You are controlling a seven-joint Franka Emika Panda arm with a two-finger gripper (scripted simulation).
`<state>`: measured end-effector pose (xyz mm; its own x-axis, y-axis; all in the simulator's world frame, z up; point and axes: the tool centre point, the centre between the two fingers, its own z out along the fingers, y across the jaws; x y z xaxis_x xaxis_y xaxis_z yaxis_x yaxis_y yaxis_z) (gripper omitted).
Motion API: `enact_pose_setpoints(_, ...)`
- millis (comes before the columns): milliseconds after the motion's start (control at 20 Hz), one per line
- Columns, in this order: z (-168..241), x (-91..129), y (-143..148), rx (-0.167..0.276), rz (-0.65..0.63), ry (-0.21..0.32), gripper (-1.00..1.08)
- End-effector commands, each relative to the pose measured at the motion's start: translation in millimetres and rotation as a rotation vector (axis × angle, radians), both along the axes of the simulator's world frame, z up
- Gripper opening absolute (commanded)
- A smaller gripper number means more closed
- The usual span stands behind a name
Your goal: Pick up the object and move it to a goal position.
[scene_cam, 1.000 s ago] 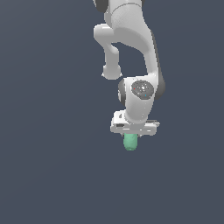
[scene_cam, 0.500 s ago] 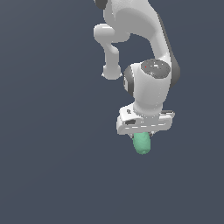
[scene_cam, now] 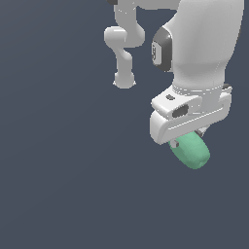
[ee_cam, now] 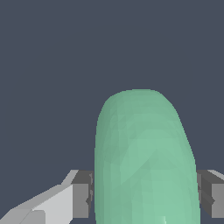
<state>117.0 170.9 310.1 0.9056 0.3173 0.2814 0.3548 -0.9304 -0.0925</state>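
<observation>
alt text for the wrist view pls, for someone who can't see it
A mint-green capsule fills the middle of the wrist view, clamped between the two grey finger pads of the gripper, its rounded end pointing away from the camera. Behind it is only plain dark blue-grey background.

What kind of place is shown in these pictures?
Most likely a bare simulated test scene, not a real room. Only a flat dark blue-grey backdrop shows behind the white arm; its gripper holds a smooth mint-green capsule. No furniture or walls are visible.

one mint-green capsule (scene_cam: pixel 191 150), one white gripper (scene_cam: pixel 188 138), seemingly two grey fingers (ee_cam: pixel 82 194), nothing further countable.
</observation>
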Motion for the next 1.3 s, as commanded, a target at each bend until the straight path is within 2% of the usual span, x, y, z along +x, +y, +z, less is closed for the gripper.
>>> enact_pose_setpoints(0,36,3,12,0.019,0.071,-0.042,-1.00)
enact_pose_setpoints(350,129,1,42,0.071,0.251,-0.145,-1.00)
enact_pose_setpoints(650,184,-7,57,0.103,0.358,-0.205,-1.00)
enact_pose_setpoints(950,213,-13,63,0.120,0.414,-0.236,-1.00)
enact_pose_setpoints(1250,215,-13,63,0.122,0.417,-0.237,-1.00)
